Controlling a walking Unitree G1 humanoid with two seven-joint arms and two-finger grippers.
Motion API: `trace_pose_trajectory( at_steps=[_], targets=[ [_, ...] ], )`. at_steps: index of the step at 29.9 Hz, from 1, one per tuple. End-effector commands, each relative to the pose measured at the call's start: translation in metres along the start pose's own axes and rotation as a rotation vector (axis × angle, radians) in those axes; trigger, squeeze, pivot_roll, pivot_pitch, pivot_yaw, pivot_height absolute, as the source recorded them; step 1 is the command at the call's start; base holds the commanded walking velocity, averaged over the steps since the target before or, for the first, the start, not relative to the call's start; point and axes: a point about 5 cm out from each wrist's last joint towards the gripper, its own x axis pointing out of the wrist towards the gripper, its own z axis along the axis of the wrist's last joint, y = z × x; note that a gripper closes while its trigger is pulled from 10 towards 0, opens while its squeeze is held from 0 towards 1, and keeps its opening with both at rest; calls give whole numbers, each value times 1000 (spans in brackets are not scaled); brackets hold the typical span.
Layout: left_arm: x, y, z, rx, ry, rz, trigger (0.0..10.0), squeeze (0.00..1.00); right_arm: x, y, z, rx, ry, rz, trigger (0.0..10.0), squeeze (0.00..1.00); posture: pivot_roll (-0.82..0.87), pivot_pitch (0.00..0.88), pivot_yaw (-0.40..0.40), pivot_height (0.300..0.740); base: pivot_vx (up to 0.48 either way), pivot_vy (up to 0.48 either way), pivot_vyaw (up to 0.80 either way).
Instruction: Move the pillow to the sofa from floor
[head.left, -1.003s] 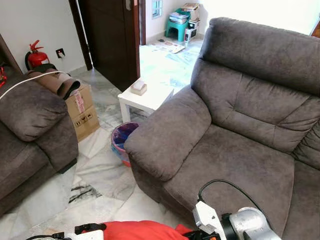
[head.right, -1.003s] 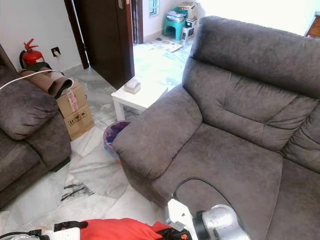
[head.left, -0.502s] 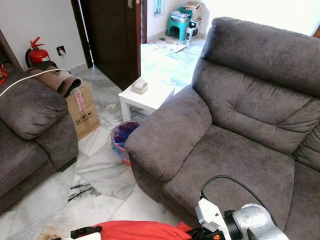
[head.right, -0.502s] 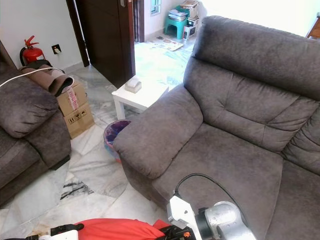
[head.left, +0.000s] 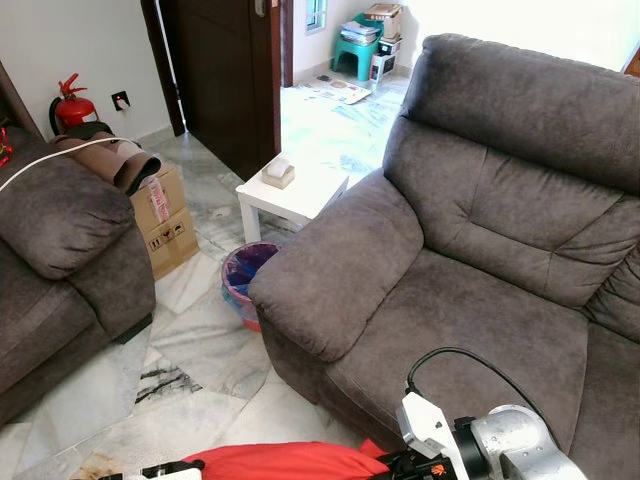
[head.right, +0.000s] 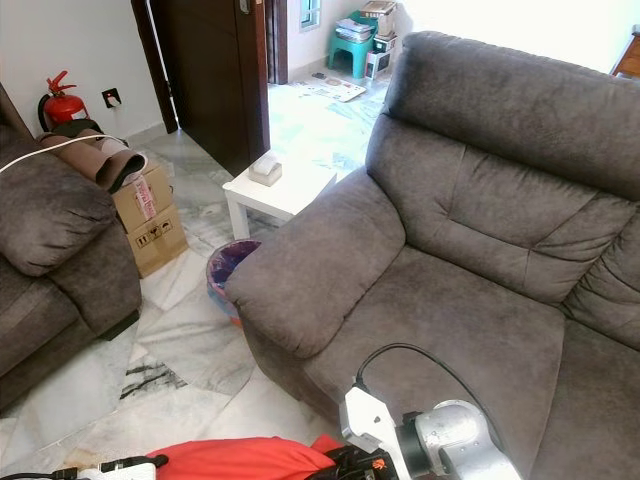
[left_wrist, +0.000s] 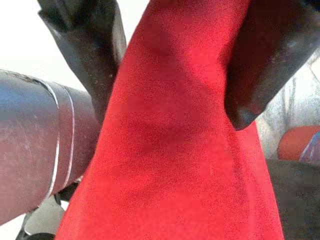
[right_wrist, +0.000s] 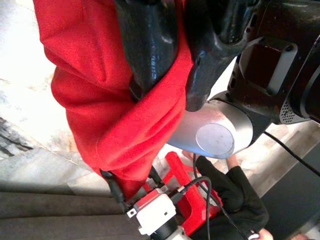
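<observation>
Red pillow (head.left: 285, 462) sits way down at 6 o'clock in the head view, held up off the marble floor (head.left: 190, 350) between both arms. Left gripper (left_wrist: 170, 75) has its two black fingers clamped on the fabric, and the right gripper (right_wrist: 172, 65) is pinching a fold too. Grey sofa (head.left: 480, 280) fills 3 o'clock, seat bare. White side table (head.left: 290, 195) and a bin (head.left: 243, 275) are at 11.

No legible text; cardboard box (head.left: 163, 222) bears printed handling symbols and label, wording unreadable.
</observation>
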Motion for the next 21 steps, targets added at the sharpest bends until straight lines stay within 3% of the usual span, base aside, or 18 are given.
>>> trace_pose_trajectory(
  at_steps=[1,6,21],
  targets=[
    [-3,-9,-10,1,65,-68,0,0,-8,-3,18,-72,-78,-14,10000,0,78,108,-44,740,0,0,0],
    [-2,-9,-12,40,93,-63,0,0,-7,-3,17,-69,-79,-14,10000,0,80,108,-44,740,0,0,0],
    [2,1,-9,32,98,11,0,0,-2,-3,14,-62,-80,-19,10000,0,78,93,-36,740,0,0,0]
  ],
)
